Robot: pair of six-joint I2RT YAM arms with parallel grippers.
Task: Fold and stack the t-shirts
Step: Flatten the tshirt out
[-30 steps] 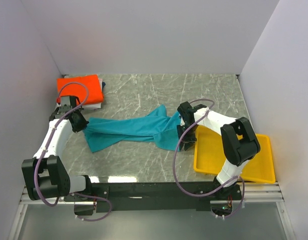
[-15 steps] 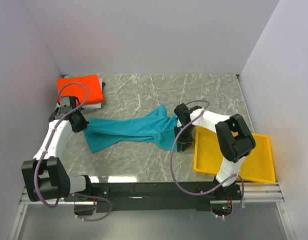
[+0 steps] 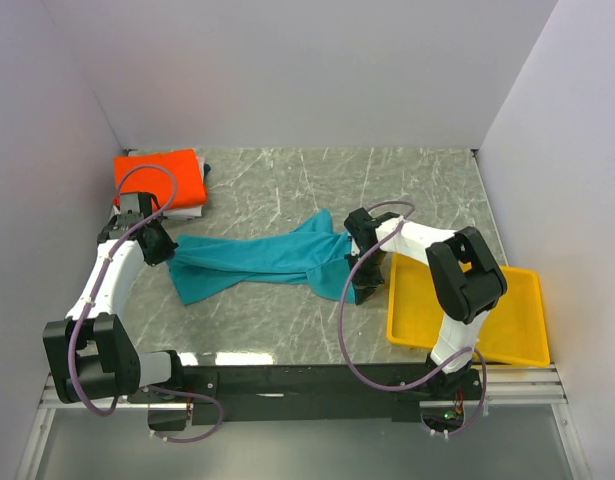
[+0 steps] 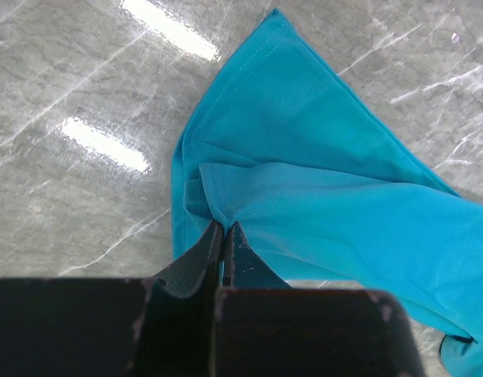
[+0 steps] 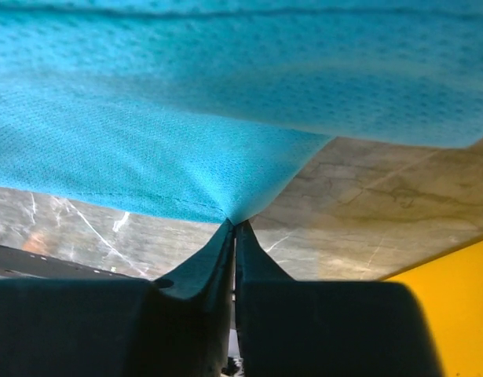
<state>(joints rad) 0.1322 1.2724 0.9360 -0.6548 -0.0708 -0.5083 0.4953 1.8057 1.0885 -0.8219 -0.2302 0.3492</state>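
Nearest on the right, the tray point(image 3: 507, 340) lies along the front edge, just beside the right arm; its yellow corner shows at the lower right of the right wrist view. Just beyond it, the right gripper point(image 5: 232, 226) has its jaws pressed together on a pinch of the teal shirt point(image 3: 257, 255), taken at the hem of the right end. At much the same depth on the other side, the left gripper point(image 4: 224, 229) is clamped tight on a bunched fold at the shirt's left end.

The teal shirt lies mid-table, gathered into a long rumpled band. Its long axis runs left to right, straight from one gripper to the other, so each arm holds the end nearer to it. Loose cloth droops toward the front at both ends, and a pointed flap juts toward the back near the right end.

The next move probably means drawing the band out and laying it flat, and that depends on the line between the two grips. Outward room is tight. The left wall stands near the left arm, and the tray hems in the right arm on its outer side. A bare strip of table point(image 3: 387, 190) lies in front of the shirt, and a wider bare stretch lies behind it, at centre and right.

Farthest back, in the left corner, the orange shirt point(image 3: 162, 178) lies folded, near the left gripper but apart from the teal shirt. Swinging the left end backward could disturb it.
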